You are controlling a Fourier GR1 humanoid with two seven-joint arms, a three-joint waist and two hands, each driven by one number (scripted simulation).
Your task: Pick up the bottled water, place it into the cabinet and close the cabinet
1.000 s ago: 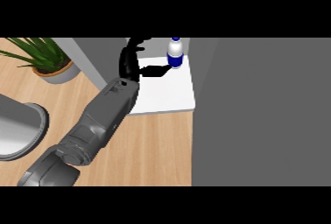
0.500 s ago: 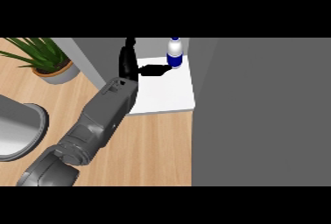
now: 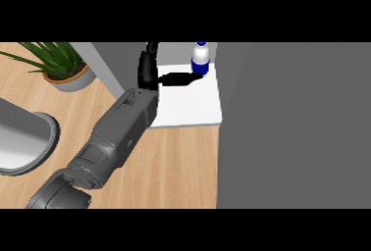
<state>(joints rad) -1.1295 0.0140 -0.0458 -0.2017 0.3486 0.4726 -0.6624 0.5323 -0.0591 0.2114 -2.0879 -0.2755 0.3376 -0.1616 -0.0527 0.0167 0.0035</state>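
Observation:
The bottled water [image 3: 200, 58], clear with a blue label and a blue cap, stands upright at the back right of the white cabinet shelf [image 3: 190, 105]. My left hand [image 3: 149, 68] reaches onto the shelf just left of the bottle. Its fingers point straight away from me and its thumb [image 3: 176, 78] stretches right towards the bottle's foot. The hand is open and does not curl round the bottle. I cannot tell whether the thumb tip touches it. My right hand shows nowhere.
A broad grey cabinet panel [image 3: 290, 122] fills the view's right side, right beside the shelf. A potted plant [image 3: 59, 68] stands at the back left. A round grey metal vessel [image 3: 18, 139] sits at the left edge on the wooden counter [image 3: 174, 162].
The left hand's fingers have straightened from a slight curl and the hand has shifted a little. The bottle stands where it stood.

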